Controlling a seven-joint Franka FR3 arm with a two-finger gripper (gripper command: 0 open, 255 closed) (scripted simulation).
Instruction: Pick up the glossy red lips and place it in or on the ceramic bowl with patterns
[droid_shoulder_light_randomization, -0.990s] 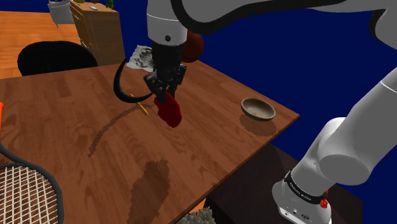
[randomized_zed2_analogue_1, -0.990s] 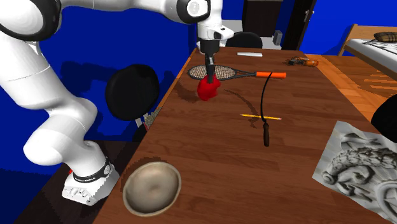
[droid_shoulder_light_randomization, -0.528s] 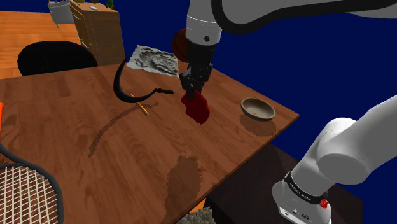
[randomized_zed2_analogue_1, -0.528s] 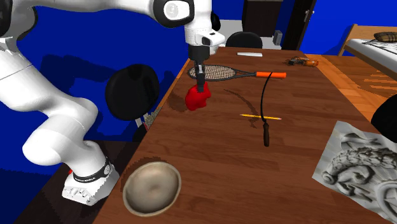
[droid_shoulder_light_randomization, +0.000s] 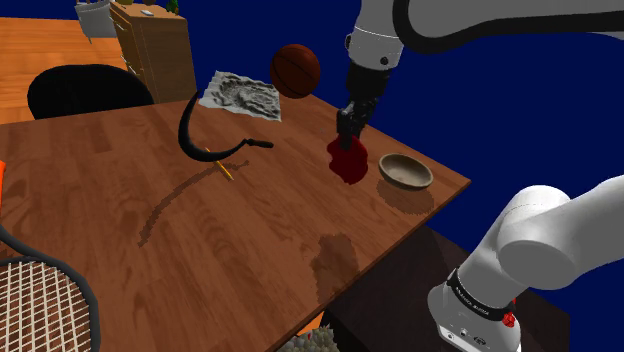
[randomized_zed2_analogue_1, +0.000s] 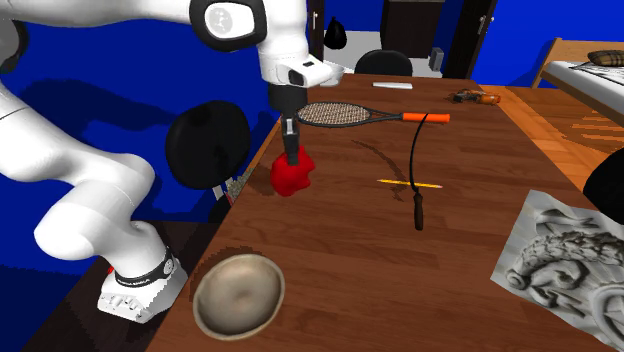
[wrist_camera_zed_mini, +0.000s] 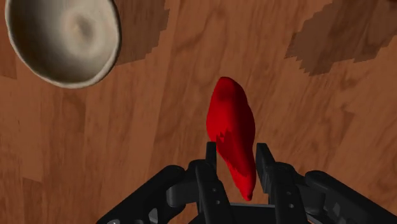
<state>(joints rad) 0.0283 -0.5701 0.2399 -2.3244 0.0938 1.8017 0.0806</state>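
The black gripper is clamping the glossy red lips, carrying them in the air. Over the last second it has been travelling toward the pale bowl. The lips are now hanging near the bowl, not yet over it, so placing looks close.

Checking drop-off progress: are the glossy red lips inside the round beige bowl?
No, the glossy red lips hang clasped in the black hand over the wooden table, apart from the round beige bowl.
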